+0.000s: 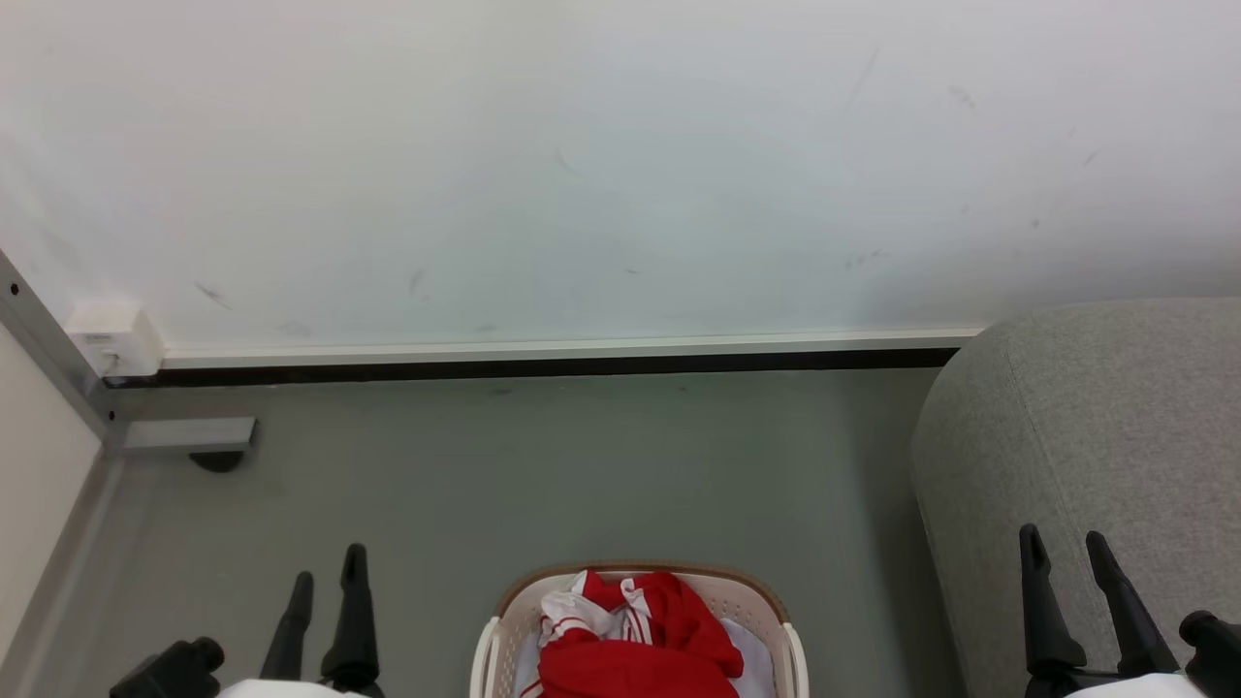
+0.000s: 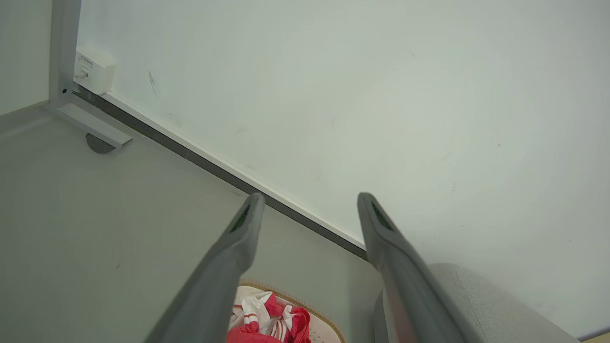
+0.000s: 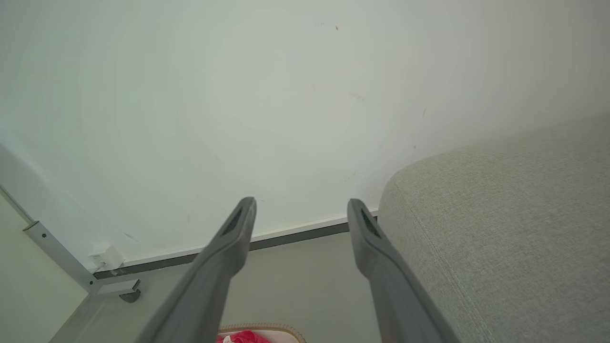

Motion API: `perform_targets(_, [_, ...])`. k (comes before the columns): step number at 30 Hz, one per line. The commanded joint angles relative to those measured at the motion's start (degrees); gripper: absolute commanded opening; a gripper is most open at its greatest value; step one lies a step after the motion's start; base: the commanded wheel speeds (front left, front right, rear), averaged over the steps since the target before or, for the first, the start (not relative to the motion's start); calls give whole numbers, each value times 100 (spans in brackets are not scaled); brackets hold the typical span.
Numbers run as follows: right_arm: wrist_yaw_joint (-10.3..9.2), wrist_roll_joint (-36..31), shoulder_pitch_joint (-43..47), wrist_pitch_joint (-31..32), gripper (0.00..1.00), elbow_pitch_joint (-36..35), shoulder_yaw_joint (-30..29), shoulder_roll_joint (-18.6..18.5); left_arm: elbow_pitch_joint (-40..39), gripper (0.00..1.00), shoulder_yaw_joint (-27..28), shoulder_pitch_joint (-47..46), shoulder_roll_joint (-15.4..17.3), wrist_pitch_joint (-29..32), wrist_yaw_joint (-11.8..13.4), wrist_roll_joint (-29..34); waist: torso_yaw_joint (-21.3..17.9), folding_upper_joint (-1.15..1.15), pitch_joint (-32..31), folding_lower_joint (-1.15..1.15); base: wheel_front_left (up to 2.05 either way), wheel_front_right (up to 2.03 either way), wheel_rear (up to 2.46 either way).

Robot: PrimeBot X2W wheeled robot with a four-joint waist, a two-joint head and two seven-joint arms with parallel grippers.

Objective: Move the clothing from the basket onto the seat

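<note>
Red clothing with white stripes is heaped in the cream basket, which stands on the floor at the bottom centre of the head view. The clothing and basket rim peek between the fingers in the left wrist view; a red scrap of clothing and the basket rim show in the right wrist view. The grey seat rises at the right. My left gripper hangs open left of the basket, holding nothing. My right gripper is open in front of the seat, holding nothing.
A white wall with a dark baseboard runs behind the grey floor. At the left stand a metal frame post, its foot and a small white box.
</note>
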Motion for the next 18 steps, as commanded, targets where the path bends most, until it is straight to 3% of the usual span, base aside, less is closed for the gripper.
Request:
perform_targets(1, [-7, -164, 1, -51, 100, -70, 10, -22, -74, 100, -3, 18, 50, -55, 9, 141, -3, 0, -1, 0, 0, 0, 0])
perform_targets(18, [-8, -939, 31, -288, 100, -85, -3, 21, -177, 100, -54, 126, 56, -285, 118, 1107, -18, 0, 6, 0, 0, 0, 0])
